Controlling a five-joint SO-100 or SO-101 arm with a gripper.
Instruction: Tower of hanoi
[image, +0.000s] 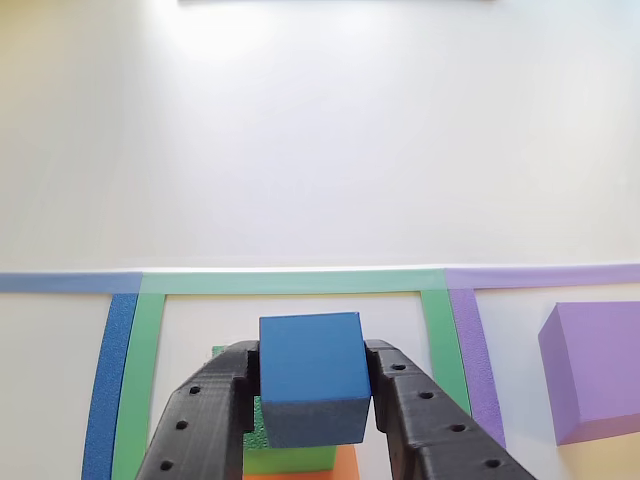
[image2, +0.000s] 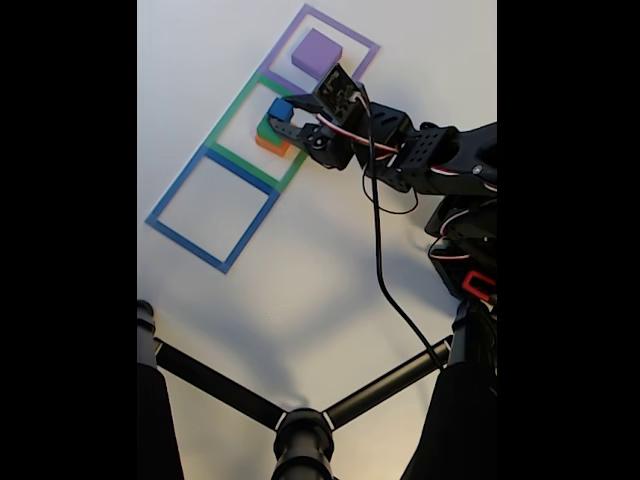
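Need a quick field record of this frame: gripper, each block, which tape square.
gripper: shut on blue cube, over the green tape square
green block: under the cube, on orange block; contact with cube unclear
purple block: alone in purple tape square
blue tape square: holds no block

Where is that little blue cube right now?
The blue cube is clamped between the fingers of the gripper, over the green block and orange block stacked in the middle, green-taped square. The purple block sits in the square to its right in the other view.
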